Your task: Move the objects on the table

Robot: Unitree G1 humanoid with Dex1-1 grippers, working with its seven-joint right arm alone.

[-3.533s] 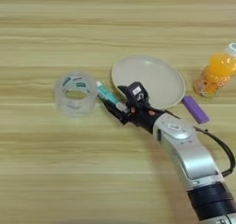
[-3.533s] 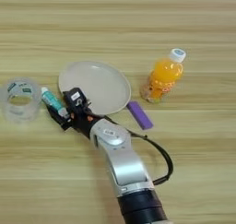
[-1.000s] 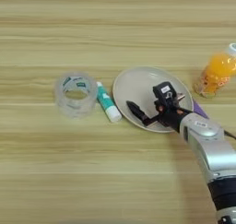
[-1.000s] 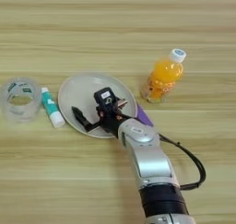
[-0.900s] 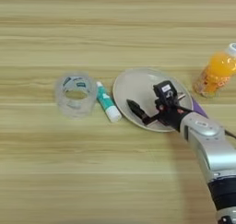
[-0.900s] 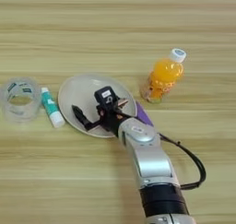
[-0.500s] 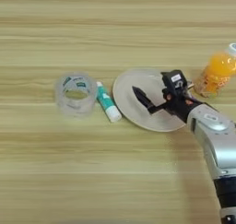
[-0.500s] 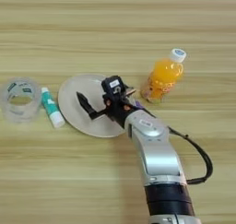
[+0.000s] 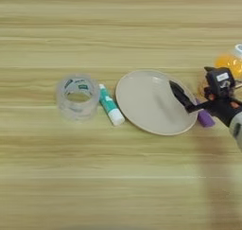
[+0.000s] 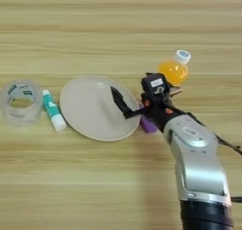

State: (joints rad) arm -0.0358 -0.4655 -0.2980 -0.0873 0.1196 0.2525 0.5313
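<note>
Landmark: round beige plate (image 10: pixel 92 108) | teal-and-white tube (image 10: pixel 51 110) just left of it; flat purple block (image 10: pixel 148 125) touching its right rim; orange-juice bottle (image 10: pixel 175 69) right, beyond | black two-finger gripper (image 10: pixel 137 100) spread wide, empty, above right rim | Risk: descending finger could catch rim, shoving block or tipping bottle.

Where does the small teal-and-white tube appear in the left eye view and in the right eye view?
Left eye view: the teal-and-white tube lies left of centre, between the clear tape roll and the beige plate.
Right eye view: the tube lies near the left edge, in the same gap.
Shared landmark: the plate, directly right of the tube in both views.
</note>
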